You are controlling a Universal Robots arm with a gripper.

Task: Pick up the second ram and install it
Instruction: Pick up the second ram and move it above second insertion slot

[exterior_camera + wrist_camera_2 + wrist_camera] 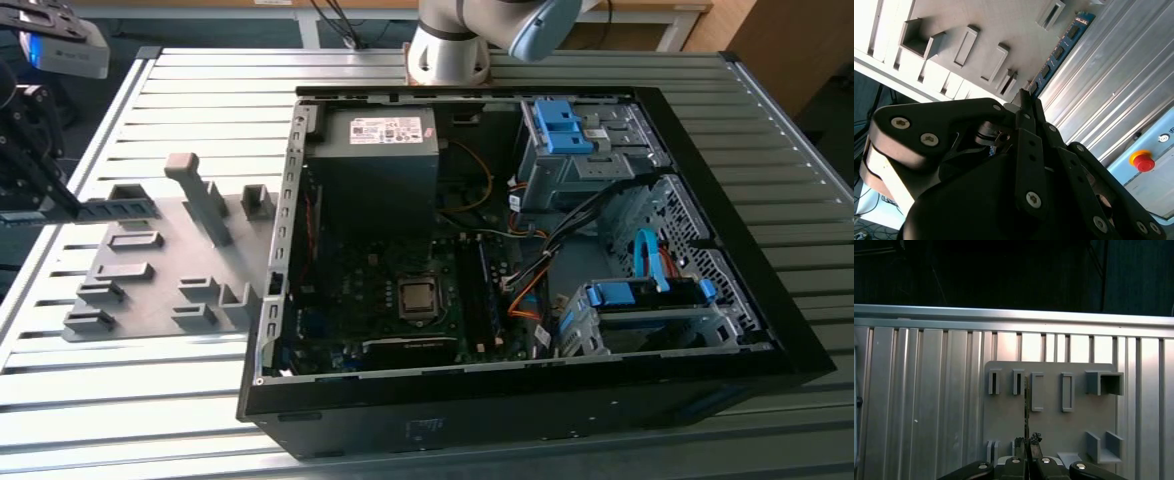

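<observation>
While my gripper (1026, 100) pinches narrow on the middle of it, I hold the second ram (1061, 47), a thin blue-green stick with black chips, jutting out over the grey slotted holder tray (949, 20). In the first wrist view the stick shows edge-on across the tray; whether they touch I cannot tell. Beneath lies the ribbed metal table (914, 405). Farther off, toward the exterior view's right, the open black computer case (534, 400) lies well apart.
</observation>
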